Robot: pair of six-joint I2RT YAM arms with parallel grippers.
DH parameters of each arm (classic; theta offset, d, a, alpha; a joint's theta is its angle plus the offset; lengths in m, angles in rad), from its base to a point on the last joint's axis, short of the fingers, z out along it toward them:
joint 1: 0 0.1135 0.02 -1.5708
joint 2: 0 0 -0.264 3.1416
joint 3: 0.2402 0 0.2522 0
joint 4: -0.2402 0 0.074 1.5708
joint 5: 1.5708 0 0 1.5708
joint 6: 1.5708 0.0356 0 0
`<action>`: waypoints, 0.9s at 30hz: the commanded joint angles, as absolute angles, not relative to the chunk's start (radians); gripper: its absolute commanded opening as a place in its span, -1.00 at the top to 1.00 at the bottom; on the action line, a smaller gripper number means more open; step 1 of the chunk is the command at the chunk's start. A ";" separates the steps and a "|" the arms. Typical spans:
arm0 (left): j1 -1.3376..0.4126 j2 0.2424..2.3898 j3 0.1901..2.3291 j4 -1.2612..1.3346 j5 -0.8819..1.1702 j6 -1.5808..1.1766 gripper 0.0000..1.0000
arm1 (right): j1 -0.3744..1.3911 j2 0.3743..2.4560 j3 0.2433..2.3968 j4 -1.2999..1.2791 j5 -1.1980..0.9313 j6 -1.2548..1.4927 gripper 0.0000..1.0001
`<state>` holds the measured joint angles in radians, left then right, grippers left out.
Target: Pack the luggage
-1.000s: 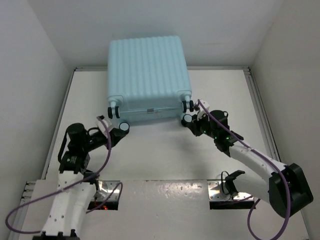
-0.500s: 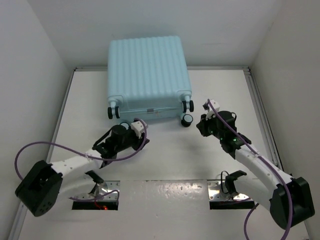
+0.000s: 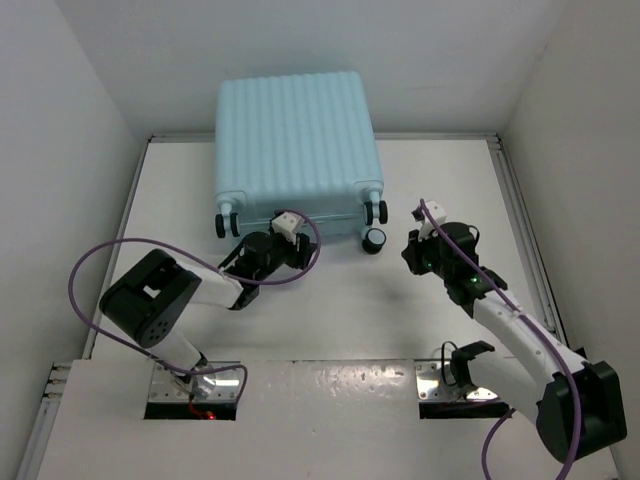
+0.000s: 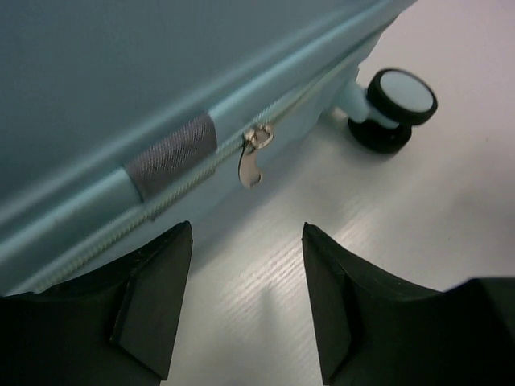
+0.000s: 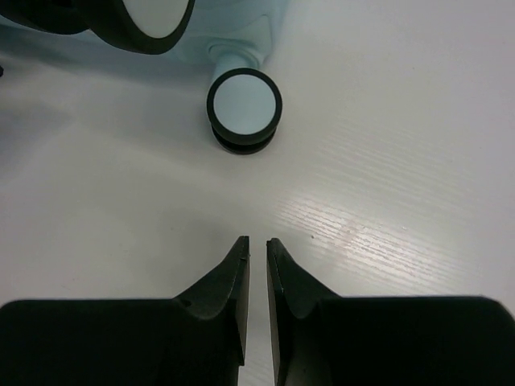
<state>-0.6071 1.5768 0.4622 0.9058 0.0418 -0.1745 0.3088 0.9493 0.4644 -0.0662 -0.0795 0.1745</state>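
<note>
Your left wrist view alone shows the metal zipper pull (image 4: 251, 165) on the ribbed luggage (image 3: 295, 140); left pincer (image 4: 245, 241) open, right pincer (image 5: 257, 243) closed, both empty.

Left claw (image 4: 245, 249) wider, nearer the luggage (image 4: 121, 72)

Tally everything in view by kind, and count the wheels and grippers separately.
Suitcase: 1
Suitcase wheels: 4
Zipper pull: 1
Grippers: 2 (left gripper, right gripper)
Total: 8
</note>
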 commanded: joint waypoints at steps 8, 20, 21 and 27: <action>-0.594 1.683 0.534 1.203 0.141 -0.175 -0.24 | 0.265 0.943 0.497 -0.078 -0.104 0.153 0.71; -0.653 1.707 0.565 1.301 0.120 -0.137 -0.22 | 0.264 0.942 0.488 -0.107 -0.120 0.164 0.71; -0.664 1.691 0.565 1.337 0.138 -0.086 -0.22 | 0.264 0.942 0.488 -0.107 -0.124 0.167 0.71; -0.822 1.589 0.496 1.339 0.336 0.141 -0.20 | 0.265 0.928 0.472 -0.110 -0.135 0.178 0.71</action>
<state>-0.7498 1.6794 0.5201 1.2037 0.2039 -0.0200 0.2687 0.9493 0.4644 -0.1165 -0.1173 0.1646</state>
